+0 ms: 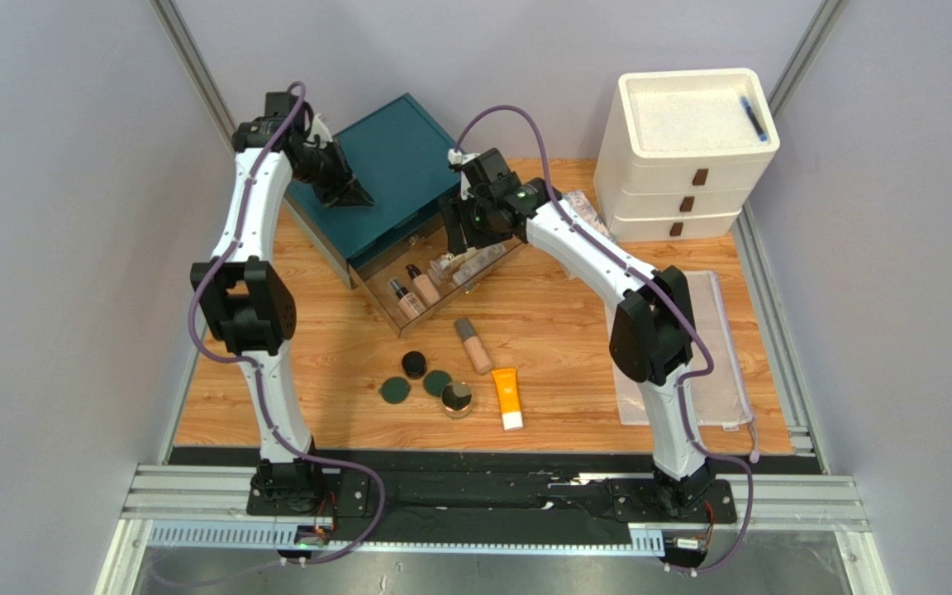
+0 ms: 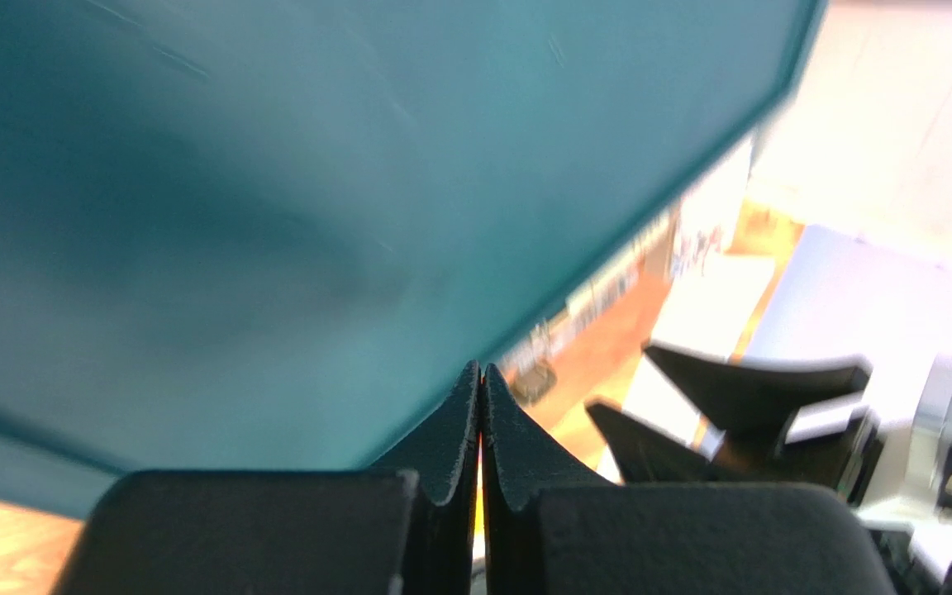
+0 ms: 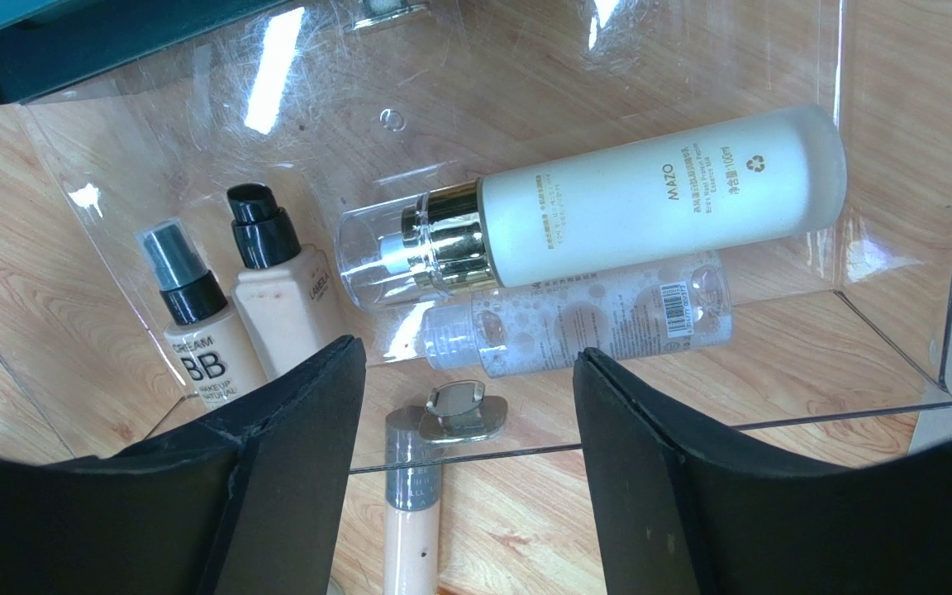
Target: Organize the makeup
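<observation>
So the clear drawer (image 3: 903,360) holds two beige pump bottles (image 3: 202,353), with the cream-gold bottle (image 3: 655,192) and clear tube (image 3: 580,325) at their 3 o'clock. Above it the right gripper (image 3: 469,360) hovers spread wide; the left gripper (image 2: 481,384) is pinched together by the teal cabinet (image 2: 258,186).

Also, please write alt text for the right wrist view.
The open right gripper hovers over a clear plastic drawer holding a cream gold-collared bottle and a clear tube lying down, plus two beige black-capped pump bottles. A beige grey-capped tube lies outside on the wooden table.
</observation>
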Robot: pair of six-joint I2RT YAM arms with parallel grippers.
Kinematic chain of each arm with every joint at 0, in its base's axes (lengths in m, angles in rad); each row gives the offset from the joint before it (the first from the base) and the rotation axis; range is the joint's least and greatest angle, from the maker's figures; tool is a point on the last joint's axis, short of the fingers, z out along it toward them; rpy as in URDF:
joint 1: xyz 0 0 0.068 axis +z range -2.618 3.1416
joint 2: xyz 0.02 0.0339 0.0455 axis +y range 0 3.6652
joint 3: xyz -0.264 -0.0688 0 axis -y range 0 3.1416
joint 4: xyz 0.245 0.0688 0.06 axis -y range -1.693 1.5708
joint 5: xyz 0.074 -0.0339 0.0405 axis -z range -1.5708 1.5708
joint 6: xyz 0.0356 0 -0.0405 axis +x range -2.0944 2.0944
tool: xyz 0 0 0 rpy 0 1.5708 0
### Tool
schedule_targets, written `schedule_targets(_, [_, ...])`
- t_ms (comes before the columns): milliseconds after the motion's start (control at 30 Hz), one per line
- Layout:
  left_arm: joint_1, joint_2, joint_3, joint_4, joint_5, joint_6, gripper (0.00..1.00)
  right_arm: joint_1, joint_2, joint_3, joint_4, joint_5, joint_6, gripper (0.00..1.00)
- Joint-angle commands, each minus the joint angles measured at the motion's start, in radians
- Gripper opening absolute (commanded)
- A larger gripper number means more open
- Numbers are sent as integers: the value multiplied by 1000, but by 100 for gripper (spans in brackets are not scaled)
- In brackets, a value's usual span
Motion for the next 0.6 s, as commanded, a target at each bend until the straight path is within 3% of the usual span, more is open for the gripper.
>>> schedule_targets(0, [35,-19,3,120,-83,-108,0,-8,-17,29,39,-8,10,66])
schedule_targets(267, [29,-42,-50,220,-78,-148,0,-30,-91,8,39,4,4,66])
schedule_targets(500, [-18,-269,-440,729,-32,-297,0,-34,-161,-2,40,5,4,67])
schedule_targets(567, [-76,-320,-484,769,-63,-273,0,-36,-175,-12,41,5,12,67])
